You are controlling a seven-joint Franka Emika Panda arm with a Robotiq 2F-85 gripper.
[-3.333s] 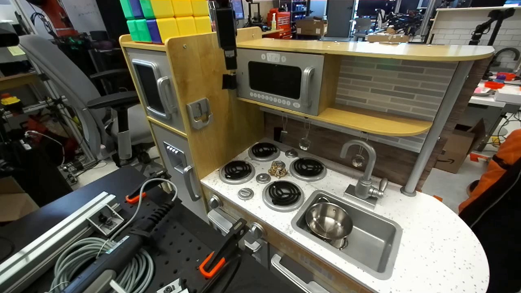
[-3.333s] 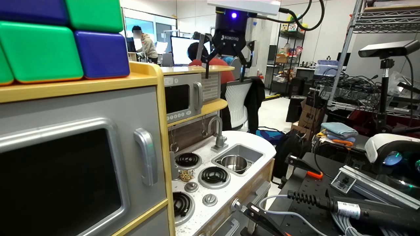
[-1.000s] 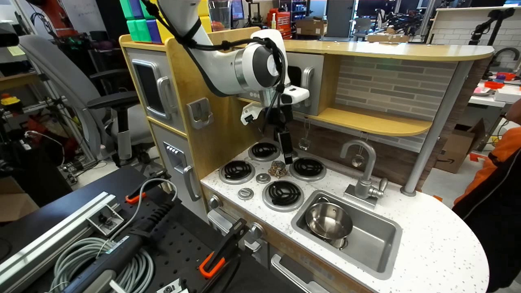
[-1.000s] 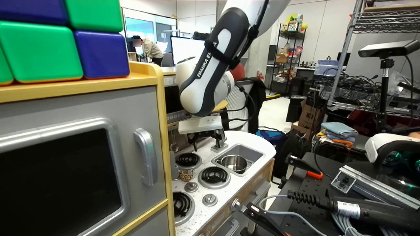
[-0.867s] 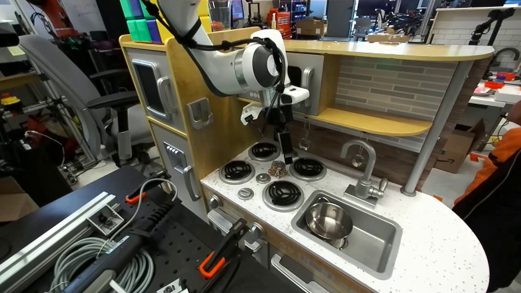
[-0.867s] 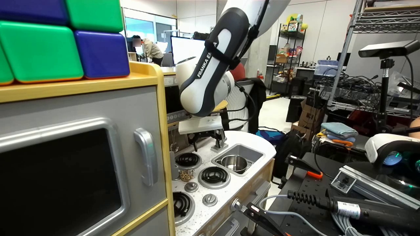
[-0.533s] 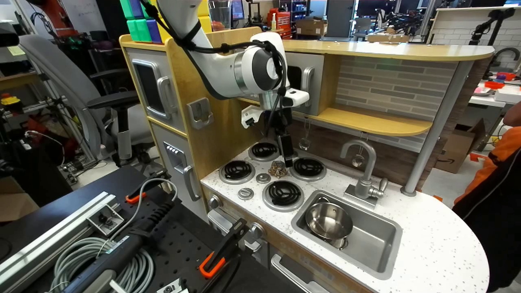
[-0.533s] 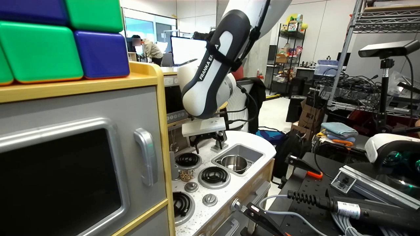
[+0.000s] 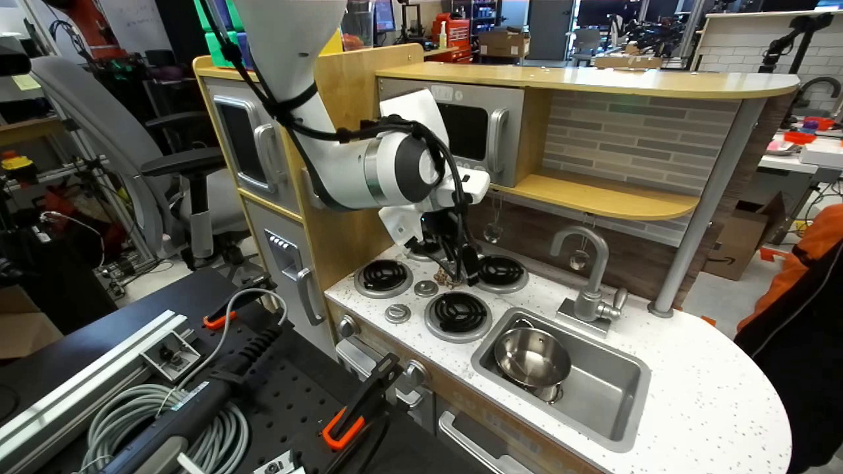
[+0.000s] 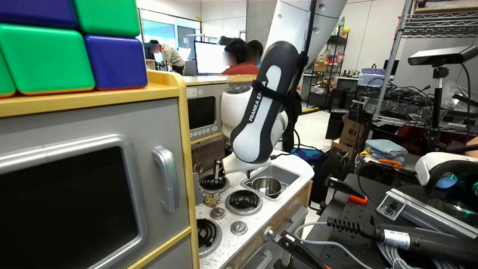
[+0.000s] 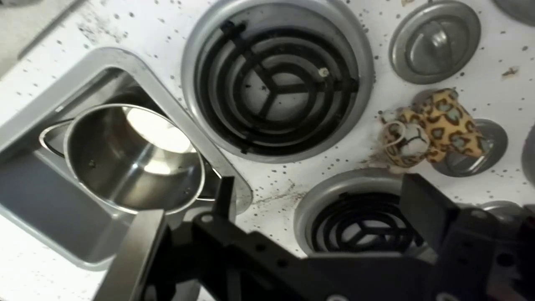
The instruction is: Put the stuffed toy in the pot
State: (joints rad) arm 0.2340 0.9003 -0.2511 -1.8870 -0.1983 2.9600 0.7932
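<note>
Soft tan toy [image 11: 451,125], brown-spotted, on the white speckled surface [image 11: 271,173]

Perhaps it touches a round grey knob [image 11: 497,140]. Open room leads to the grey sink's edge [image 11: 154,90], a round silver pot [image 11: 113,167] inside. The wrist view shows black fingers [image 11: 428,205] wide apart; in an exterior view the white arm [image 10: 261,112] partly hides them.

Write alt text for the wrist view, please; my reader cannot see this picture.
A leopard-spotted stuffed toy lies at right, partly hiding a grey knob; a shiny pot sits in the grey sink at left. Two burners lie between them; the gripper, open and holding nothing, shows at the bottom.
</note>
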